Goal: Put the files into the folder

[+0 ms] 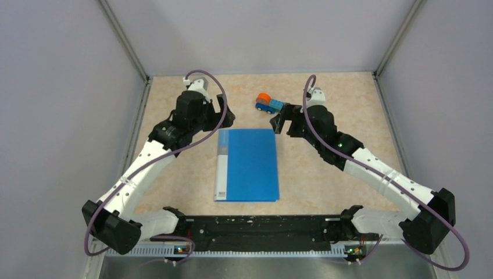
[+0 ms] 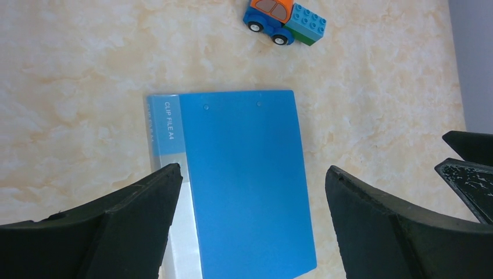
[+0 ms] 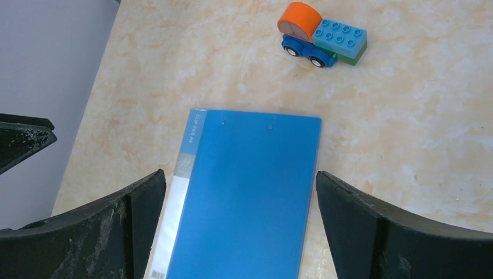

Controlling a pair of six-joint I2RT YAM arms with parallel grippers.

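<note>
Folder (image 1: 247, 164): lies flat on the desk (image 1: 337, 168), midway between the two arms. The cover is shut and the contents are hidden. It is bright blue, with a pale spine strip along its left edge lettered "CLIP FILE A4" and two small studs near the cover's far edge.

Left claw (image 2: 250, 174): spread wide above the folder's far left corner, gripping nothing.

Right claw (image 3: 239, 174): spread wide above the folder's far right corner, empty.

Toy truck (image 1: 269, 103): stands beyond the folder, apart from it.

The folder (image 2: 244, 174) bears one legible label — "CLIP FILE A4" — along its spine.
</note>
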